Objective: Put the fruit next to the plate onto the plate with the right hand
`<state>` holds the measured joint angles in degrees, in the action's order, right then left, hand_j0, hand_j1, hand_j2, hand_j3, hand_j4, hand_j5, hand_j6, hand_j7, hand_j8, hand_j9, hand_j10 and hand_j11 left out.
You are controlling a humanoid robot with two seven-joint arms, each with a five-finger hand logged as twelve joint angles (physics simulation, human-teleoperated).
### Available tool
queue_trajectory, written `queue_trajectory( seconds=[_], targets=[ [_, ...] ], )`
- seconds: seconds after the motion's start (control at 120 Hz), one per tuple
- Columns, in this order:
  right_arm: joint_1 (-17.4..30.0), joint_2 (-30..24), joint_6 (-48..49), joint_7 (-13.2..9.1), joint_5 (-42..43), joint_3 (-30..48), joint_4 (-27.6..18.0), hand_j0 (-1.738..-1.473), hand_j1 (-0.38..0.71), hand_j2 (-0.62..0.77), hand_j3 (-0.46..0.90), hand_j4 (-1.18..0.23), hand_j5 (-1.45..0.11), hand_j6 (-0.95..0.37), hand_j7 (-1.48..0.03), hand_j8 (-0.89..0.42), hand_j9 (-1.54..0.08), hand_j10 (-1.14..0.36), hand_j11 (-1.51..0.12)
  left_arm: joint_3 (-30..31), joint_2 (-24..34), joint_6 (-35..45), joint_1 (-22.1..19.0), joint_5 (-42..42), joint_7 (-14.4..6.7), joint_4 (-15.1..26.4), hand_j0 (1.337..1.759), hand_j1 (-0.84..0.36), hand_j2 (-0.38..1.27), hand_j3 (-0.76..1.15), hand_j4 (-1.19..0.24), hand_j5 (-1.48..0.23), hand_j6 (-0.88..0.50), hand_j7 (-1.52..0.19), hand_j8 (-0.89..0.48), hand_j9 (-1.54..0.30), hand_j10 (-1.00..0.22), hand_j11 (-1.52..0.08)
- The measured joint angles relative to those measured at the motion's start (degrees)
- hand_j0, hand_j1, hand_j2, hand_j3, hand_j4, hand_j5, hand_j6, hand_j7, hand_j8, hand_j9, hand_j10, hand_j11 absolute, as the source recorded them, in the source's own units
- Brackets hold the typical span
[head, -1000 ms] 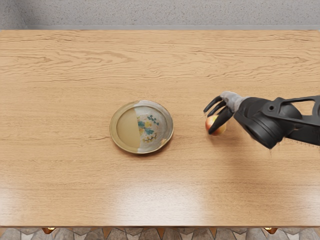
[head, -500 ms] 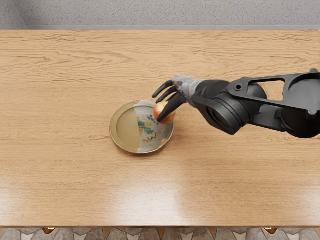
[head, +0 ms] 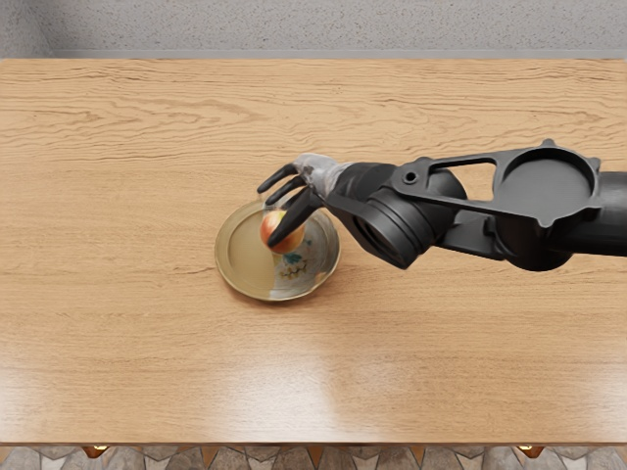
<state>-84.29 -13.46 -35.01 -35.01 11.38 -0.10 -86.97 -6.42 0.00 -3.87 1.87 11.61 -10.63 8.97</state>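
A small red-and-yellow fruit (head: pixel 276 233) is held in my right hand (head: pixel 287 208), whose dark fingers curl around it. The hand and fruit hover over the middle of the round olive-rimmed plate (head: pixel 235 257) with a painted centre. Whether the fruit touches the plate surface I cannot tell. My right arm (head: pixel 470 211) reaches in from the right edge across the table. The left arm does not show.
The wooden table (head: pixel 127 147) spans the whole view, with its front edge near the bottom and a grey wall strip at the top. The arm's bulky forearm lies over the table to the right of the plate.
My right hand carried the fruit leftward from its spot on the table right of the plate, past the plate's right rim, to above the plate's centre.
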Motion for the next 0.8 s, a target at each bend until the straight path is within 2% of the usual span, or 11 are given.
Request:
queue_trajectory(
  seconds=[0.175, 0.283, 0.35, 0.583, 0.692, 0.8],
  targets=[
    [0.0, 0.1, 0.0, 0.0, 0.0, 0.1, 0.0, -1.658, -0.07, 0.05, 0.00, -0.25, -0.34, -0.25, -0.33, -0.21, -0.33, -0.22, -0.33, 0.0, 0.0, 0.0, 0.1, 0.0, 0.0, 0.0, 1.658, 0.06, 0.05, 0.00, -0.24, -0.32, -0.24, -0.32, -0.24, -0.32, -0.24, -0.32],
    [0.3, -0.1, 0.0, 0.0, 0.0, 1.8, 0.0, -1.658, -0.16, 0.02, 0.00, -0.17, -0.23, -0.17, -0.23, -0.15, -0.23, -0.15, -0.23, 0.0, 0.0, 0.0, 0.0, 0.0, 0.0, 0.0, 1.658, 0.06, 0.05, 0.00, -0.24, -0.32, -0.24, -0.32, -0.24, -0.32, -0.24, -0.32],
    [2.1, -1.3, 0.9, 0.0, -0.1, 5.4, -0.1, -1.658, -0.19, 0.01, 0.00, -0.14, -0.18, -0.14, -0.18, -0.12, -0.18, -0.12, -0.18, 0.0, 0.0, 0.0, 0.0, 0.0, 0.0, 0.0, 1.658, 0.06, 0.05, 0.00, -0.24, -0.32, -0.24, -0.32, -0.24, -0.32, -0.24, -0.32],
    [20.4, -14.4, 24.8, 0.0, -2.4, 30.6, -3.4, -1.658, -0.26, 0.00, 0.00, -0.08, -0.10, -0.08, -0.10, -0.07, -0.10, -0.07, -0.10, 0.0, 0.0, 0.0, 0.0, 0.0, 0.0, 0.0, 1.658, 0.06, 0.05, 0.00, -0.24, -0.32, -0.24, -0.32, -0.24, -0.32, -0.24, -0.32],
    [30.6, -21.7, 40.2, 0.0, -8.5, 42.3, -3.8, -1.658, -0.27, -0.01, 0.00, -0.07, -0.09, -0.07, -0.09, -0.06, -0.09, -0.06, -0.09, 0.0, 0.0, 0.0, 0.0, 0.0, 0.0, 0.0, 1.658, 0.06, 0.05, 0.00, -0.24, -0.32, -0.24, -0.32, -0.24, -0.32, -0.24, -0.32],
    [39.5, -28.9, 53.7, 0.0, -16.2, 50.5, -3.5, -1.658, -0.28, -0.01, 0.00, -0.06, -0.08, -0.06, -0.08, -0.06, -0.08, -0.06, -0.08, 0.0, 0.0, 0.0, 0.0, 0.0, 0.0, 0.0, 1.658, 0.06, 0.05, 0.00, -0.24, -0.32, -0.24, -0.32, -0.24, -0.32, -0.24, -0.32]
  ],
)
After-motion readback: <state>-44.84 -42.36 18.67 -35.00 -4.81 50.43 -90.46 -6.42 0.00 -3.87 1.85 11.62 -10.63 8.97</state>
